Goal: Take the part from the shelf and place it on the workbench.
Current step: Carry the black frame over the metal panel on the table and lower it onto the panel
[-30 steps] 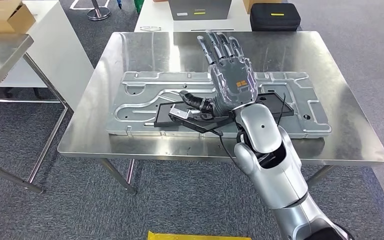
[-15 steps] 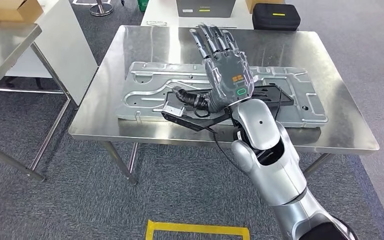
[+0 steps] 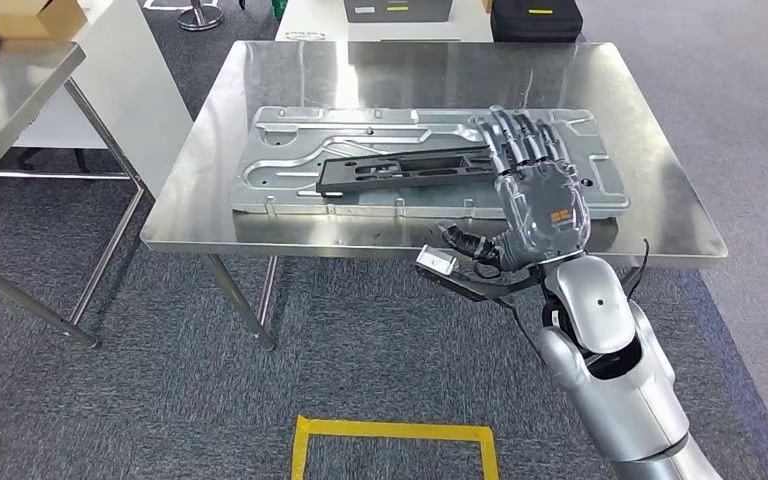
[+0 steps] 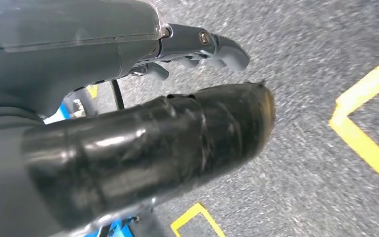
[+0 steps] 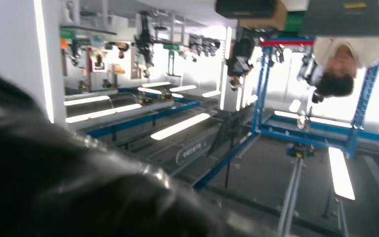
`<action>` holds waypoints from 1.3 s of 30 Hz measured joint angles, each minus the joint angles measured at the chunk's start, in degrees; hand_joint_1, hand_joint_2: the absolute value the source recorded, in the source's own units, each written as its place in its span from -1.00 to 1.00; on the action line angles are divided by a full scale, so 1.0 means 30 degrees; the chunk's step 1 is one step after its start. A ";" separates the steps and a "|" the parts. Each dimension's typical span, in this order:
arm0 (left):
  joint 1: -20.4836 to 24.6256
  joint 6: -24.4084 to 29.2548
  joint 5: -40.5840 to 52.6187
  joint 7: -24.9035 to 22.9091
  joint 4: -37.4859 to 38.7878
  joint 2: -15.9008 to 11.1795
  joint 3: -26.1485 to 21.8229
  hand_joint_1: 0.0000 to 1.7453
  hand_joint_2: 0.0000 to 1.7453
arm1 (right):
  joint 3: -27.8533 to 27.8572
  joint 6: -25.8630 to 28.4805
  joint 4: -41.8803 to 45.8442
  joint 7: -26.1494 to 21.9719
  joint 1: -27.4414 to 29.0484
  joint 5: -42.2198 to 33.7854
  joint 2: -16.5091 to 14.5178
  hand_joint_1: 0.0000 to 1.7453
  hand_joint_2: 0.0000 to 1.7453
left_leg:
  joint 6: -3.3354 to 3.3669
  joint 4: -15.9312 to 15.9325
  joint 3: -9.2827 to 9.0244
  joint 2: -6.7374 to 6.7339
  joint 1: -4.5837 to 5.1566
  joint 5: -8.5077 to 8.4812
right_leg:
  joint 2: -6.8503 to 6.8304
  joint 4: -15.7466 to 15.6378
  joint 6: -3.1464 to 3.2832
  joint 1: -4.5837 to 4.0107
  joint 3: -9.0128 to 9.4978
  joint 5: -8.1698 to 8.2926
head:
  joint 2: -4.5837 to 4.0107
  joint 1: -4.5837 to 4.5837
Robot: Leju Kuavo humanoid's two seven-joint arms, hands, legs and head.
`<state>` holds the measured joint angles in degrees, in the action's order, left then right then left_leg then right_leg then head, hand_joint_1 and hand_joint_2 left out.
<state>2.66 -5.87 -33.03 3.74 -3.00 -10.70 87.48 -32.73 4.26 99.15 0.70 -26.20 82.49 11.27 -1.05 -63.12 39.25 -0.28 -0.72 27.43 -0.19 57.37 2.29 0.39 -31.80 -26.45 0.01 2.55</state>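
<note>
The black elongated part (image 3: 400,167) lies flat on the long silver stamped plate (image 3: 290,185), which rests on the steel workbench (image 3: 410,70). My right hand (image 3: 535,205) hovers over the plate's right end near the bench's front edge. Its fingers are stretched out and apart, it holds nothing, and it is clear of the part. In the right wrist view the blurred dark thumb (image 5: 79,197) fills the near side. My left hand (image 4: 128,98) hangs over the grey carpet with nothing in it, its thumb and fingers (image 4: 202,42) apart.
A second steel table (image 3: 10,90) with a cardboard box (image 3: 20,15) stands at the left. A black case (image 3: 535,20) and a grey box (image 3: 395,10) lie beyond the bench. Yellow tape (image 3: 395,435) marks the floor. A person (image 5: 333,64) stands by blue shelving.
My right hand has let go of the black part and drawn back to the front right of the bench. The part now lies on the plate. The camera has shifted a little.
</note>
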 joint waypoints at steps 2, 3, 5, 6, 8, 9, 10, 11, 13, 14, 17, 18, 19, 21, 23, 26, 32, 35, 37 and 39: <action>0.0032 -0.0014 -0.0151 -0.0031 0.0076 0.0102 -0.0131 -1.00 -1.00 | 0.0297 -0.0055 0.0033 -0.0142 0.0206 -0.0002 0.0033 -1.00 -1.00 | -0.0182 -0.2421 0.0463 0.0003 -0.0045 0.1732 | 0.0001 0.0013 0.0060 -0.0004 -0.0527 0.0436 | 0.0000 0.0000; 0.0047 -0.0060 -0.0264 -0.0044 0.0118 0.0122 -0.0184 -1.00 -1.00 | 0.0362 -0.0100 0.0022 -0.0217 0.0264 -0.0004 0.0013 -1.00 -1.00 | -0.0240 -0.3293 0.0469 0.0003 -0.0057 0.1922 | -0.0006 0.0049 0.0042 -0.0010 -0.0806 0.0651 | 0.0000 0.0000; 0.0063 -0.0333 -0.0588 0.0016 0.0215 0.0056 -0.0344 -1.00 -1.00 | 0.0359 -0.0341 -0.0077 -0.0344 0.0235 0.0071 -0.0273 -1.00 -1.00 | -0.0275 -0.3332 -0.0319 0.0004 -0.0067 0.1156 | -0.0010 0.0184 -0.0027 -0.0012 -0.1414 0.1048 | -0.0002 0.0000; 0.0074 -0.0538 -0.0767 0.0102 0.0275 -0.0061 -0.0455 -1.00 -1.00 | 0.0269 -0.0527 -0.0195 -0.0320 0.0120 0.0183 -0.0588 -1.00 -1.00 | -0.0240 -0.2350 -0.1207 0.0005 -0.0069 0.0640 | 0.0014 0.0286 -0.0069 -0.0014 -0.1711 0.1226 | -0.0002 0.0000; 0.0132 -0.0889 -0.0989 0.0343 0.0398 -0.0452 -0.0675 -1.00 -1.00 | -0.0022 -0.0833 -0.0501 -0.0114 -0.0199 0.0485 -0.1420 -1.00 -1.00 | -0.0057 0.0481 -0.3251 0.0011 0.0004 0.0609 | 0.0057 0.0496 -0.0212 -0.0046 -0.2134 0.1509 | 0.0002 -0.0005; 0.0166 -0.0982 -0.1034 0.0438 0.0450 -0.0651 -0.0772 -1.00 -1.00 | -0.0174 -0.0927 -0.0660 0.0006 -0.0365 0.0596 -0.1778 -1.00 -1.00 | 0.0071 0.1533 -0.3902 0.0018 0.0070 0.0798 | 0.0047 0.0543 -0.0314 -0.0046 -0.2217 0.1648 | 0.0004 -0.0007; 0.0195 -0.1027 -0.1060 0.0503 0.0497 -0.0811 -0.0867 -1.00 -1.00 | -0.0303 -0.0974 -0.0793 0.0093 -0.0504 0.0659 -0.2060 -1.00 -1.00 | 0.0206 0.2109 -0.4185 0.0027 0.0148 0.0973 | 0.0012 0.0540 -0.0434 -0.0033 -0.2240 0.1796 | 0.0004 0.0007; 0.0198 -0.1049 -0.1085 0.0536 0.0535 -0.0935 -0.0958 -1.00 -1.00 | -0.0400 -0.1002 -0.0909 0.0153 -0.0621 0.0681 -0.2270 -1.00 -1.00 | 0.0351 0.2258 -0.4151 0.0037 0.0183 0.0853 | -0.0025 0.0472 -0.0560 -0.0018 -0.2232 0.1977 | 0.0004 0.0013; 0.0205 -0.1056 -0.1124 0.0565 0.0594 -0.1066 -0.1109 -1.00 -1.00 | -0.0500 -0.1018 -0.1118 0.0226 -0.0789 0.0689 -0.2494 -1.00 -1.00 | 0.0664 0.2400 -0.3866 -0.0009 0.0130 0.0391 | -0.0021 0.0604 -0.0786 0.0016 -0.2382 0.1764 | 0.0002 0.0031; 0.0200 -0.1058 -0.1129 0.0572 0.0614 -0.1110 -0.1163 -1.00 -1.00 | -0.0516 -0.1018 -0.1200 0.0248 -0.0836 0.0683 -0.2546 -1.00 -1.00 | 0.0821 0.2471 -0.3671 -0.0041 0.0082 0.0117 | 0.0003 0.1069 -0.0870 0.0024 -0.2582 0.1131 | 0.0002 0.0020; 0.0153 -0.1073 -0.1142 0.0579 0.0628 -0.1117 -0.1238 -1.00 -1.00 | -0.0529 -0.1014 -0.1404 0.0262 -0.0893 0.0639 -0.2597 -1.00 -1.00 | 0.1039 0.2403 -0.2820 -0.0095 0.0068 -0.0587 | 0.0037 0.4388 -0.1028 0.0092 -0.3451 -0.1603 | 0.0004 0.0016; 0.0139 -0.1116 -0.1169 0.0549 0.0628 -0.1119 -0.1253 -1.00 -1.00 | -0.0549 -0.1016 -0.1491 0.0217 -0.0902 0.0572 -0.2630 -1.00 -1.00 | 0.1032 0.2321 -0.2476 -0.0129 0.0074 -0.0787 | 0.0036 0.5413 -0.1064 0.0104 -0.3559 -0.1916 | 0.0003 0.0015; 0.0126 -0.1200 -0.1224 0.0494 0.0628 -0.1144 -0.1280 -1.00 -1.00 | -0.0603 -0.1023 -0.1612 0.0144 -0.0948 0.0481 -0.2712 -1.00 -1.00 | 0.1010 0.2210 -0.2126 -0.0176 0.0077 -0.0965 | 0.0030 0.5913 -0.1081 0.0110 -0.3397 -0.1794 | 0.0003 0.0013; 0.0063 -0.1535 -0.1411 0.0372 0.0628 -0.1268 -0.1400 -1.00 -1.00 | -0.0854 -0.1056 -0.2027 -0.0082 -0.1257 0.0255 -0.3147 -1.00 -1.00 | 0.0915 0.1912 -0.1486 -0.0375 0.0080 -0.1225 | -0.0108 0.4895 -0.1029 0.0104 -0.2100 -0.0892 | 0.0003 0.0011; -0.0056 -0.1982 -0.1566 0.0273 0.0634 -0.1469 -0.1562 -1.00 -1.00 | -0.1328 -0.1115 -0.2577 -0.0230 -0.1881 0.0091 -0.3907 -1.00 -1.00 | 0.0746 0.1594 -0.1034 -0.0650 0.0131 -0.1393 | -0.0591 0.2288 -0.0880 0.0002 -0.0187 -0.0853 | 0.0004 0.0025; -0.0253 -0.2337 -0.1568 -0.0036 0.0675 -0.1698 -0.1701 -1.00 -1.00 | -0.2301 -0.1413 -0.3056 -0.0215 -0.2670 -0.0162 -0.4763 -1.00 -1.00 | 0.0390 0.1483 -0.0883 -0.1095 0.0182 -0.1721 | -0.0682 0.0540 -0.0545 -0.0200 0.0635 -0.1187 | 0.0002 0.0016; -0.0889 -0.2171 -0.1357 -0.0003 0.0707 -0.1734 -0.1859 -1.00 -1.00 | -0.3685 -0.1847 -0.3133 0.0179 -0.2827 -0.0417 -0.4898 -1.00 -1.00 | -0.0147 -0.1918 0.0196 -0.0108 0.0018 0.1723 | 0.0070 0.0172 0.0099 -0.0077 -0.0626 0.0321 | 0.0002 -0.0016; -0.1083 -0.2058 -0.1082 0.0519 0.0717 -0.1756 -0.1883 -1.00 -1.00 | -0.3858 -0.1727 -0.3271 0.0344 -0.2551 -0.0370 -0.4803 -1.00 -1.00 | -0.0170 -0.3601 -0.0166 -0.0001 0.0010 0.1789 | 0.0572 0.0308 0.0005 -0.0077 -0.1644 0.1080 | 0.0000 -0.0018; -0.1108 -0.2027 -0.0971 0.0716 0.0727 -0.1802 -0.1887 -1.00 -1.00 | -0.3882 -0.1646 -0.3401 0.0412 -0.2414 -0.0319 -0.4749 -1.00 -1.00 | -0.0060 -0.1627 -0.1898 0.0428 -0.0014 0.0945 | 0.0910 0.0458 -0.0124 -0.0041 -0.2280 0.1522 | 0.0002 -0.0015; -0.1141 -0.2002 -0.0958 0.0763 0.0736 -0.1871 -0.1932 -1.00 -1.00 | -0.3895 -0.1575 -0.3495 0.0441 -0.2327 -0.0291 -0.4732 -1.00 -1.00 | 0.0132 0.1051 -0.3702 0.1263 -0.0025 0.1072 | 0.1258 0.0541 -0.0327 -0.0055 -0.2687 0.1937 | 0.0004 -0.0020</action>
<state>-0.77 -11.88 -35.90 6.03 -0.79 -16.31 81.68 -44.41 -0.47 88.66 2.03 -33.18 81.61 -2.92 -0.65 -59.97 28.15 3.51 -0.80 30.65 3.58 59.00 1.31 0.22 -39.86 -20.63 0.02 2.49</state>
